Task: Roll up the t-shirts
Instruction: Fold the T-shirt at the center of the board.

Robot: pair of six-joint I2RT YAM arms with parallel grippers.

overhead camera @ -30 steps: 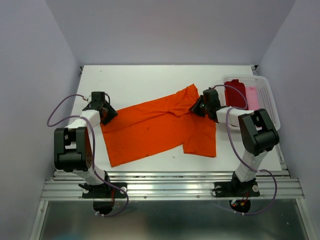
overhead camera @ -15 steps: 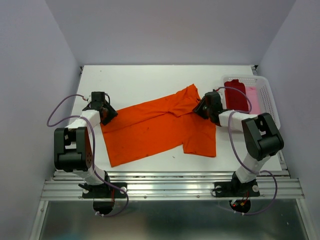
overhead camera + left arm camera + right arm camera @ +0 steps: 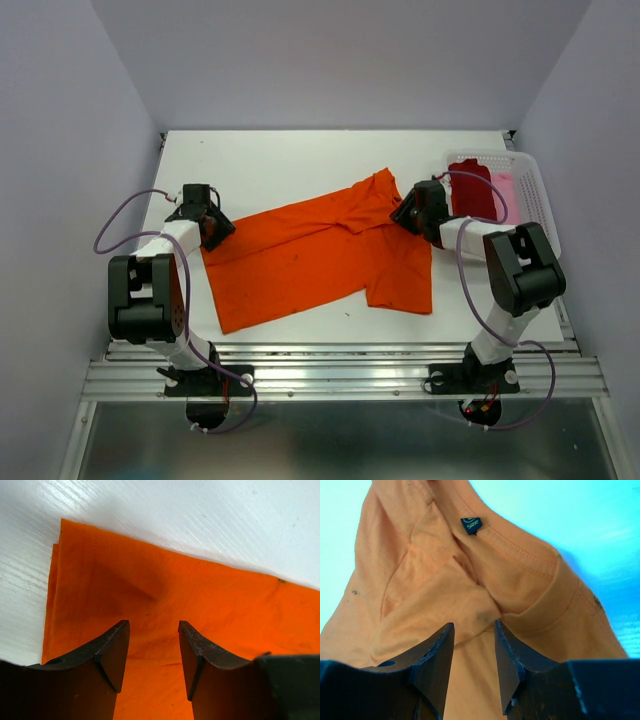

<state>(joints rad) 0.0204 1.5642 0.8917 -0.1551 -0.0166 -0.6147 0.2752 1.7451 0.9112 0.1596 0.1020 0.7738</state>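
The bright orange t-shirt (image 3: pixel 320 255) lies spread and skewed on the white table (image 3: pixel 300 160). My left gripper (image 3: pixel 214 229) is at its left hem corner. In the left wrist view its jaws (image 3: pixel 154 630) stand open just above the orange cloth (image 3: pixel 175 590), near the edge. My right gripper (image 3: pixel 404 214) is at the shirt's collar end. In the right wrist view its jaws (image 3: pixel 474 630) stand open over a bunched fold (image 3: pixel 470 600) below the collar label (image 3: pixel 471 525). A dark red shirt (image 3: pixel 470 188) and a pale pink one (image 3: pixel 506 195) lie in the basket.
The white lattice basket (image 3: pixel 535 195) stands at the right edge of the table, just right of my right arm (image 3: pixel 520 265). Grey walls close in the table on three sides. A metal rail (image 3: pixel 340 375) runs along the near edge.
My right gripper and forearm have shifted slightly right along the collar end of the orange shirt. The left arm and the shirt have not moved.
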